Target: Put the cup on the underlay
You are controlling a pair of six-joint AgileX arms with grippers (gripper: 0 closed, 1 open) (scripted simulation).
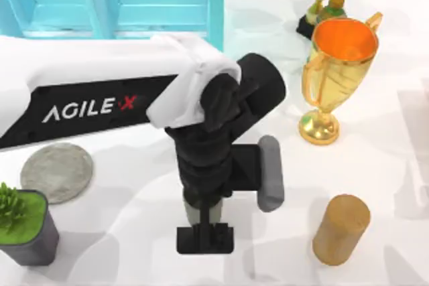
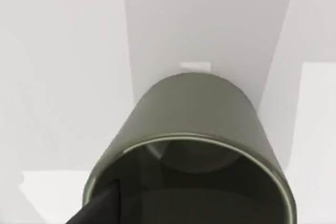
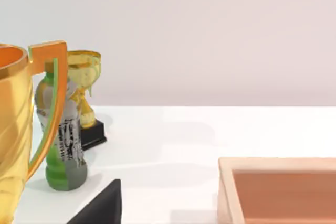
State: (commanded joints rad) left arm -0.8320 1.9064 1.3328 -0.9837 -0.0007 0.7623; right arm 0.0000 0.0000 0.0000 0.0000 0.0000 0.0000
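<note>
At the tabletop's (image 1: 134,232) left edge lies the underlay (image 1: 57,171), bare. Well to its right, near the middle, the left claw (image 1: 204,229) points down over the cup (image 2: 189,145), one finger inside its rim; whether it grips I cannot tell. The carry runs leftward.

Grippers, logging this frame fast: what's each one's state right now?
Left gripper: over the table's middle front, around the cup; grip cannot be told.
Right gripper: near the trophy; state cannot be told.

White table (image 1: 134,232), underlay (image 1: 57,171), trophies (image 1: 335,72), pot (image 1: 27,229)
</note>
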